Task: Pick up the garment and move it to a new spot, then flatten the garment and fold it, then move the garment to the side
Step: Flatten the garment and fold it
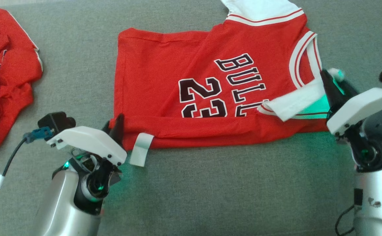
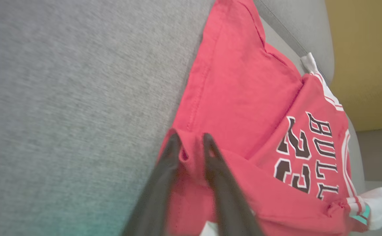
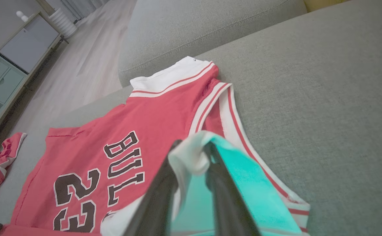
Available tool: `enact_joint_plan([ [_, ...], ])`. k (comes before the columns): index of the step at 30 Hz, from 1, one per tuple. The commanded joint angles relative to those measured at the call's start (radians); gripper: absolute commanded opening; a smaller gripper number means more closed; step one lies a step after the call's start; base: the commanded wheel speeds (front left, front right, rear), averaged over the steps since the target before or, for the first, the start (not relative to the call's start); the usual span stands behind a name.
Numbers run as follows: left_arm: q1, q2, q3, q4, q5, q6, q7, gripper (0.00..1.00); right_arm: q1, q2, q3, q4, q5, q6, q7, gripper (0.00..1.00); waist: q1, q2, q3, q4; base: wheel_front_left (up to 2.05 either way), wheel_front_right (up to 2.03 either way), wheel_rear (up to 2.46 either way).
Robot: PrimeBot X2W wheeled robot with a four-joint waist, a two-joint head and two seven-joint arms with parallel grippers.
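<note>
Fingers [image 2: 169,160] of the left gripper [image 2: 191,142] are parted partway. A small fold of the red jersey [image 1: 177,65] sits loose in the gap and isn't squeezed flat. Fingers [image 3: 218,173] of the right gripper [image 3: 192,147] are also parted partway, with the white sleeve [image 3: 191,157] draped over the tips and down between them, tinted green by the gripper light. In the head view the left gripper [image 1: 115,126] is at the jersey's near-left corner and the right gripper [image 1: 333,82] at its right edge by the neckline. The jersey lies spread on the grey sofa cushion [image 1: 210,196], black "BULL" and "23" showing. Its near long edge is folded over onto itself, and a white tag [image 1: 141,149] sticks out below that fold. A second red garment [image 1: 4,75] lies crumpled at far left, well apart.
</note>
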Motion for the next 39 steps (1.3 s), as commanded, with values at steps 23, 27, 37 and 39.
enact_joint_plan([
  [23,0.189,0.123,-0.002,-0.218,0.112,-0.043,-0.102,1.0,0.161,-0.202,0.085,-0.121,-0.152,0.008,-0.001,1.0,-0.0001,0.0,0.049,-0.016,0.0,0.0,0.0],
  [27,0.148,0.13,-0.018,-0.185,0.134,-0.048,-0.1,1.0,0.141,-0.208,0.105,-0.085,-0.16,0.008,0.033,1.0,-0.0001,0.0,0.061,-0.012,0.0,0.0,0.0],
  [37,0.122,0.139,-0.042,-0.128,0.139,-0.066,-0.084,1.0,0.119,-0.21,0.124,-0.02,-0.14,0.008,0.065,1.0,-0.0001,0.0,0.068,-0.017,0.0,0.0,0.0],
  [39,0.127,0.143,-0.053,-0.127,0.135,-0.075,-0.071,1.0,0.116,-0.207,0.122,-0.006,-0.128,0.008,0.077,1.0,-0.0001,0.0,0.068,-0.018,0.0,0.0,0.0],
])
